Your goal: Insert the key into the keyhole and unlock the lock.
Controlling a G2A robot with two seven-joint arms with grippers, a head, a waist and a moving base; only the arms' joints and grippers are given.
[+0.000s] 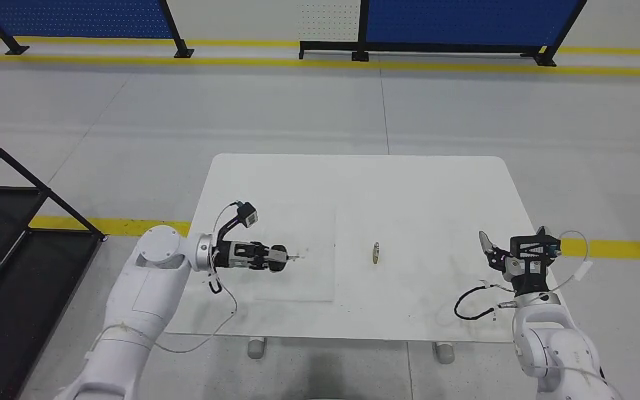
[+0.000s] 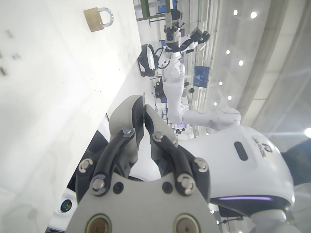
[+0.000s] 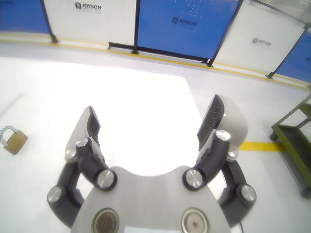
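Table (image 1: 400,190): white, rounded corners, standing on a pale floor.

Padlock (image 1: 375,252) (image 2: 98,19) (image 3: 13,139): brass body, silver shackle. It rests on the table near the middle, between the two arms and well apart from both. The shackle appears seated in the body at both ends.

Key (image 1: 297,257) (image 2: 144,97): a thin metal strip seen edge-on. It is pinched in the left gripper with its tip pointing toward the padlock, clear of the keyhole.

Left gripper (image 1: 283,257) (image 2: 143,109): over the table's left part, turned sideways. Its fingers are closed tight on the key.

Right gripper (image 1: 515,245) (image 3: 153,104): near the table's right edge. Its fingers are spread wide with nothing between them.

Surroundings: yellow lines (image 1: 300,62) run across the floor. Blue and white partition panels (image 3: 182,22) stand beyond the far side of the table. A green cart (image 3: 294,132) stands off the table's right side.
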